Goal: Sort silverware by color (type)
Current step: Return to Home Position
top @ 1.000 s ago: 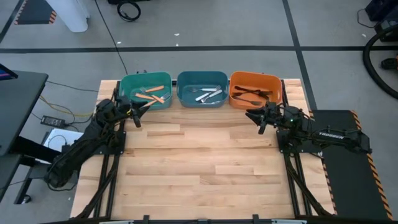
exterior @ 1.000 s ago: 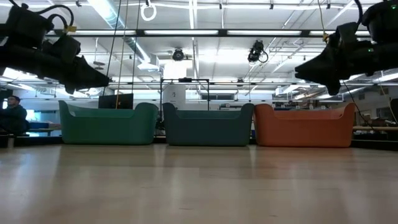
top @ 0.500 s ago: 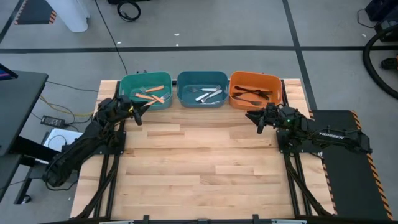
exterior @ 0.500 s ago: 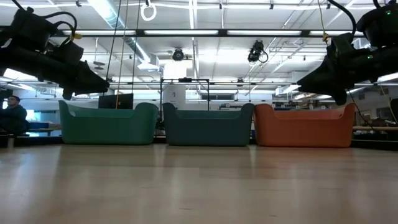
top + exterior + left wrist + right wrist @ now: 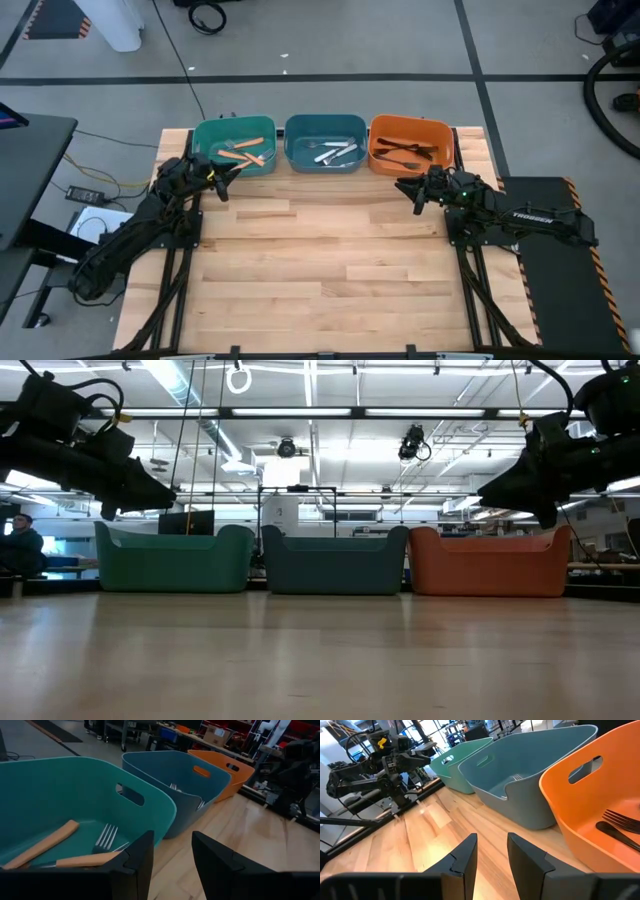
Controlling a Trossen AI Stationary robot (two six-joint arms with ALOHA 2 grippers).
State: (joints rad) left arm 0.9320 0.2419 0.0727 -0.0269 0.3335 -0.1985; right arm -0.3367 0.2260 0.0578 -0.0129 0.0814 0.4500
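Three bins stand in a row at the table's far edge. The green bin (image 5: 234, 145) holds orange-handled forks (image 5: 82, 860). The blue bin (image 5: 325, 143) holds silver forks (image 5: 335, 152). The orange bin (image 5: 410, 145) holds black forks (image 5: 620, 827). My left gripper (image 5: 232, 172) is open and empty, just near of the green bin's near wall, above the table. My right gripper (image 5: 402, 186) is open and empty, just near of the orange bin, above the table.
The wooden tabletop (image 5: 320, 260) stretches from the bins to the near edge. Both arm bases sit at the table's left and right sides. In the low view a person (image 5: 18, 545) shows far off in the room behind the table.
My left gripper has moved slightly down and back from the green bin. My right gripper has dropped a little near the orange bin. Both have kept the same finger gap.
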